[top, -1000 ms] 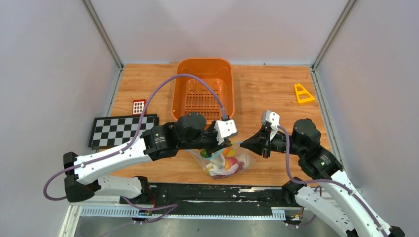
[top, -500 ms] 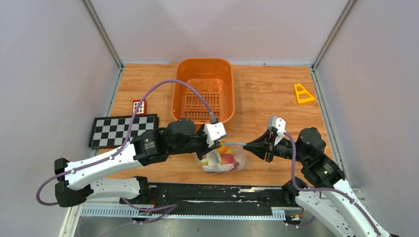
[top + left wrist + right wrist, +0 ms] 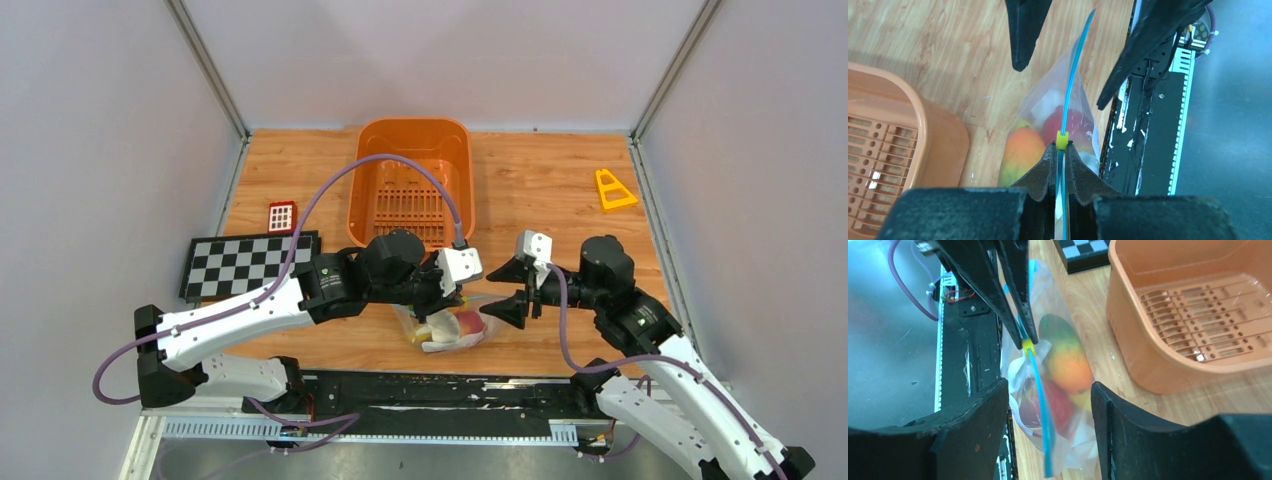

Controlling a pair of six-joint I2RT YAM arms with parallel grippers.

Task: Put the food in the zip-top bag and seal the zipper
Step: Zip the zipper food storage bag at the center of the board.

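Observation:
The zip-top bag (image 3: 452, 328) hangs clear and slack near the table's front edge. The food shows through it: an orange-green fruit (image 3: 1020, 150), a red fruit (image 3: 1071, 122) and a white piece (image 3: 1045, 105). My left gripper (image 3: 1062, 146) is shut on the teal zipper (image 3: 1075, 65), just behind its yellow slider (image 3: 1062, 141). My right gripper (image 3: 1048, 425) is open, its fingers standing either side of the bag's other end without touching the zipper (image 3: 1040, 410). From above, the left gripper (image 3: 462, 291) and the right gripper (image 3: 490, 293) face each other over the bag.
An orange slotted basket (image 3: 368, 190) stands just behind the bag. A checkerboard (image 3: 250, 262) and a small red grid block (image 3: 281, 215) lie at the left. A yellow triangle piece (image 3: 613, 190) lies at the far right. The black base rail (image 3: 440, 390) runs along the near edge.
My right gripper has opened and let go of the zipper's end. The left arm has shifted back to the right with the bag held in it.

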